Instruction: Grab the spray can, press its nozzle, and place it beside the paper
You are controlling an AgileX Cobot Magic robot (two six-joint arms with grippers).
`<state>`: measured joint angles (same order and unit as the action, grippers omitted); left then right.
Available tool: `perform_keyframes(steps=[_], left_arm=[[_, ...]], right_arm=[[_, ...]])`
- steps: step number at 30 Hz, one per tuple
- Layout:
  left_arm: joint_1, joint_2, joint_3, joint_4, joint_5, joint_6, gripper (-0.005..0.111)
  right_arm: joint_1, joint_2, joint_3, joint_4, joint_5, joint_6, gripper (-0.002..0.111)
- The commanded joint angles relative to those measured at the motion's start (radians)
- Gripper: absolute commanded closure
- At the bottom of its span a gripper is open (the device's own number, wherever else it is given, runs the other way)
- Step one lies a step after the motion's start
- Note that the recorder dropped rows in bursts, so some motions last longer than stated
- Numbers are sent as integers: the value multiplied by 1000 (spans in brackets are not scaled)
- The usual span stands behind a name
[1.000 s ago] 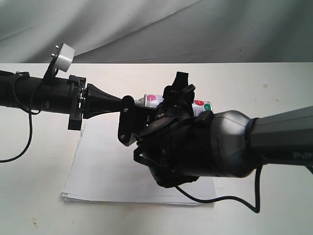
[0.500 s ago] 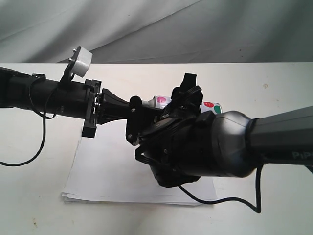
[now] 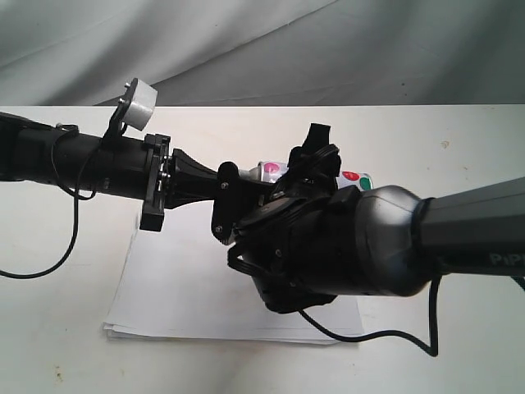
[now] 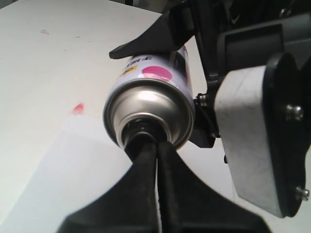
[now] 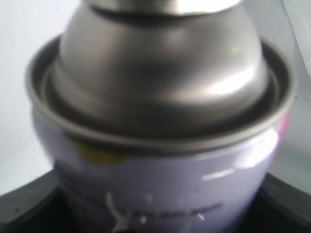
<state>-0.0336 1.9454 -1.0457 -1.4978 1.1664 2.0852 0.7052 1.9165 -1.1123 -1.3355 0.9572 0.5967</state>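
My right gripper [image 3: 271, 185] is shut on the spray can [image 3: 354, 177] and holds it lying sideways in the air above the paper [image 3: 180, 287]. In the right wrist view the can [image 5: 160, 160] fills the frame between the gripper's [image 5: 158, 208] black fingers. My left gripper [image 3: 220, 172] comes in from the left, shut, with its tips against the can's top end. The left wrist view shows the shut left gripper [image 4: 156, 143] touching the black nozzle [image 4: 143, 131] in the silver dome of the can [image 4: 150, 97]. In the exterior view the nozzle is hidden.
The white table [image 3: 66, 328] runs to a grey cloth backdrop [image 3: 246, 49]. A small red mark [image 4: 77, 108] lies on the table next to the paper [image 4: 73, 160]. A black cable [image 3: 369, 335] trails over the paper's near right corner.
Over the last second the left arm moved right toward the can, and the can with the right gripper shifted slightly right. Almost nothing has moved in the last half second.
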Motion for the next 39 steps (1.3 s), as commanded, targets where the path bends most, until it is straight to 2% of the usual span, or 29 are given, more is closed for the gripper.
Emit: perform_keyframes(steps=[1,23,26,29,30,32,39], left_arm=[[-19,-1,-7,-1,3,8,107],[-15,-1,-7,-7,-46,-13,107],[60,-8,-7,71,30,-47,107],[189,-48,1,134,55,-115,107],[226,-65,14,107,55,-113,107],[255,-83,23,61,55,-85,107],[255,-85,23,50,55,-88,107]], right_arm=[[5,-16,-12,-68,-54,-17,108],[5,-16,-12,-68,-54,-21,108],[5,-16,-12,-68,-54,-21,108],[5,-16,-12,-68,-54,-21,108],[5,-16,-12,-68,-54,-21,108],[5,-16,-12,-68,-54,-21,108],[5,-16,-12,-68,-54,-21,108]])
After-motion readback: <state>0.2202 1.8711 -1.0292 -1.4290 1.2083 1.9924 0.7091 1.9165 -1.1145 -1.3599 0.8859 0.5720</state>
